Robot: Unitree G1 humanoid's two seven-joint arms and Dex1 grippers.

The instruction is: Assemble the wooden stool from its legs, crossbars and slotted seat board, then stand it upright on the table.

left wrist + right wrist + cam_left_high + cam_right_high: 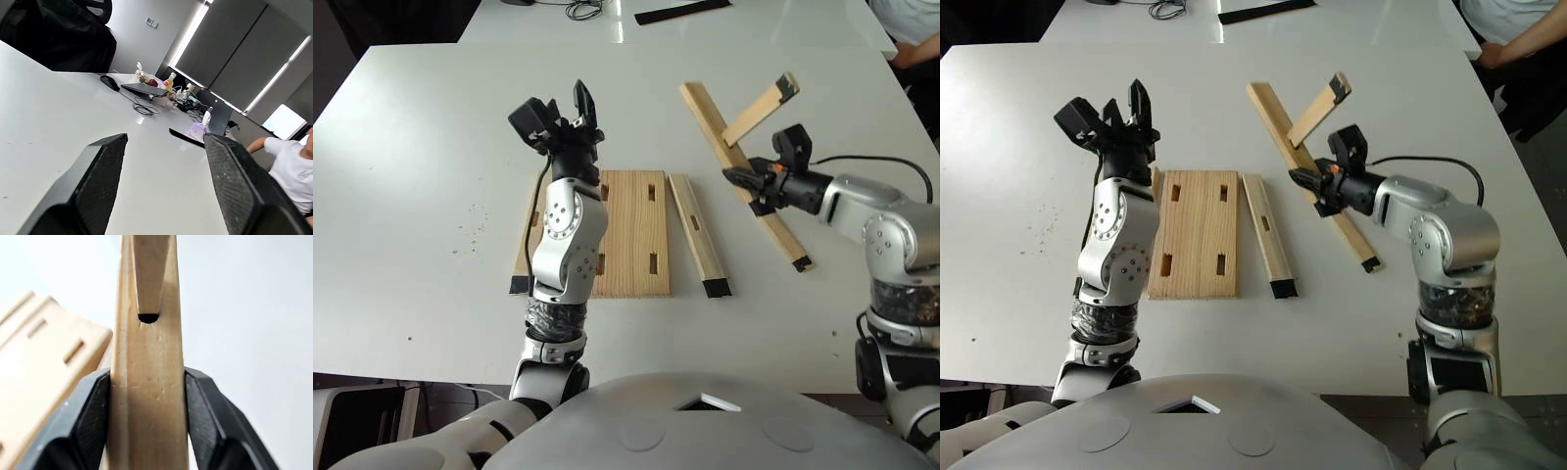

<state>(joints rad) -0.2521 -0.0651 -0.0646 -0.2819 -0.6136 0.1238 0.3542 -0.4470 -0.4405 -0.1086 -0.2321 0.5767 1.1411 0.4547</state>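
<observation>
Right end effector (741, 179) grips the long pale wooden leg (710, 122), right of the slotted wooden seat board (636, 235) on the white bench (411, 176).
The wood looks stiff, light and smooth, so it is probably best held by its flat faces mid-length. Left end effector (558, 110) hovers open.

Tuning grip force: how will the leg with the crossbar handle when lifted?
Likely stiff: solid wooden leg. Right gripper holds it near mid-length, so fairly balanced, though the crossbar sticking out sideways may twist it. Flat faces shouldn't roll.
</observation>
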